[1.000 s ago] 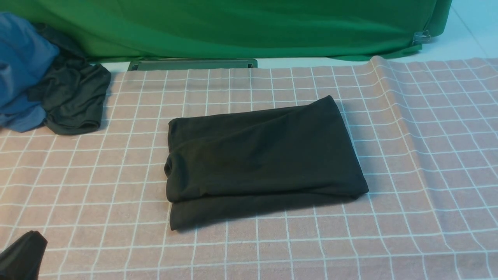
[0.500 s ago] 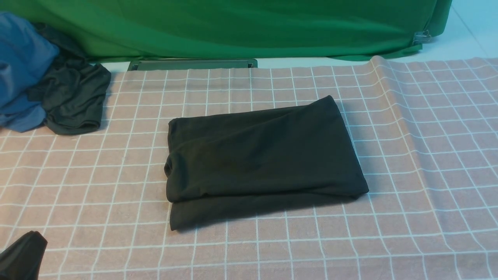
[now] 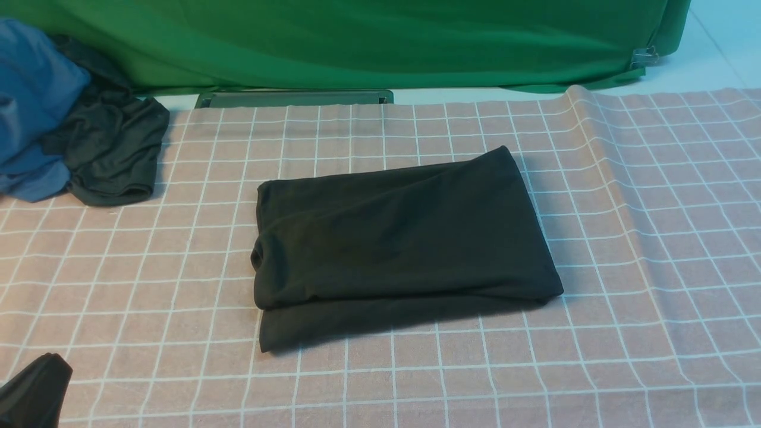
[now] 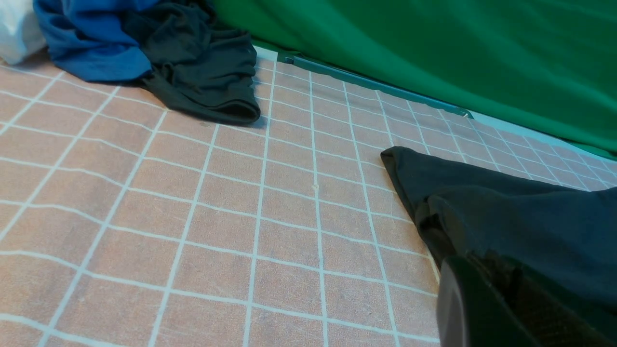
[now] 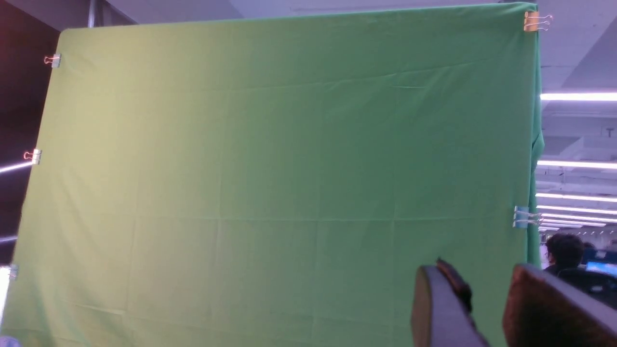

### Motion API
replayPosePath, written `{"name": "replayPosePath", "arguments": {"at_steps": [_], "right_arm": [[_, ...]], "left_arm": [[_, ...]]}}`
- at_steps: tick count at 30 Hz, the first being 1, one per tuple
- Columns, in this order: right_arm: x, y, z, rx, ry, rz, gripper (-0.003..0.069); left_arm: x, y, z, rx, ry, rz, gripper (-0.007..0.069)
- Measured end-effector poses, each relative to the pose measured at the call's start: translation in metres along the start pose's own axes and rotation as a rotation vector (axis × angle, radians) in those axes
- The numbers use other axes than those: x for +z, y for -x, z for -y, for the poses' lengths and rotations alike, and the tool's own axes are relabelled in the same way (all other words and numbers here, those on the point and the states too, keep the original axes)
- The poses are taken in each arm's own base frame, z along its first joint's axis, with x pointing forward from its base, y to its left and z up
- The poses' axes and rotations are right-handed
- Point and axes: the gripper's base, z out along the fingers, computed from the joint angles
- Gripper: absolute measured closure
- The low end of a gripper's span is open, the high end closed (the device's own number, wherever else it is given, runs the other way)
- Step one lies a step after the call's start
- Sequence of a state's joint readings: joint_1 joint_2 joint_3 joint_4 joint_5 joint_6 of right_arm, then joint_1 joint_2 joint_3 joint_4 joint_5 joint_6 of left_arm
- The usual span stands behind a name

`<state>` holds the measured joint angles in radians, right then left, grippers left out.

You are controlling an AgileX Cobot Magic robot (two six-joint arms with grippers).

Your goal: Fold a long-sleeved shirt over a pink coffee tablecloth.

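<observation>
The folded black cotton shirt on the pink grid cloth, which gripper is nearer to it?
Left. The left gripper sits low beside the shirt; the right gripper is raised, facing the green backdrop.

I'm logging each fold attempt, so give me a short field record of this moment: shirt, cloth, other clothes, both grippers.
shirt: long-sleeved shirt lies folded into a rough rectangle, print hidden
surface: pink coffee tablecloth, wrinkled on the right side
other clothes: blue garment and dark grey-green garment heaped at far left
backdrop: green backdrop cloth
left gripper: shut, near left edge, off the shirt
right gripper: raised, facing the backdrop, jaws apart, empty
</observation>
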<state>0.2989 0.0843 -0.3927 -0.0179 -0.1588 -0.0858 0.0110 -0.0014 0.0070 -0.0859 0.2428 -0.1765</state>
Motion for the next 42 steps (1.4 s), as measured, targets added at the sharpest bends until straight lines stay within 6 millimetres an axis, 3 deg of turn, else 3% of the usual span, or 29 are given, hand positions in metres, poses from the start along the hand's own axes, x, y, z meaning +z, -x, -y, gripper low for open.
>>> {"name": "replayPosePath", "arguments": {"at_steps": [9,13,17,24,27,42], "right_arm": [[-0.001,0.0,0.0,-0.05,0.0,-0.004,0.0412],[-0.003,-0.013,0.0,-0.094,-0.017,-0.153,0.0412],[-0.013,-0.061,0.002,-0.176,-0.097,-0.455,0.0412],[-0.051,-0.148,0.003,-0.148,-0.202,-0.73,0.0412],[-0.059,-0.155,0.002,-0.104,-0.225,-0.76,0.0412],[-0.059,-0.155,0.002,-0.063,-0.247,-0.744,0.0412]], "left_arm": [[0.0,0.0,0.0,0.0,0.0,0.0,0.0611],[0.0,0.0,0.0,0.0,0.0,-0.001,0.0611],[0.0,0.0,0.0,0.0,0.0,-0.001,0.0611],[0.0,0.0,0.0,0.006,0.001,-0.001,0.0611],[0.0,0.0,0.0,0.009,0.002,-0.001,0.0611],[0.0,0.0,0.0,0.019,0.005,-0.001,0.0611]]}}
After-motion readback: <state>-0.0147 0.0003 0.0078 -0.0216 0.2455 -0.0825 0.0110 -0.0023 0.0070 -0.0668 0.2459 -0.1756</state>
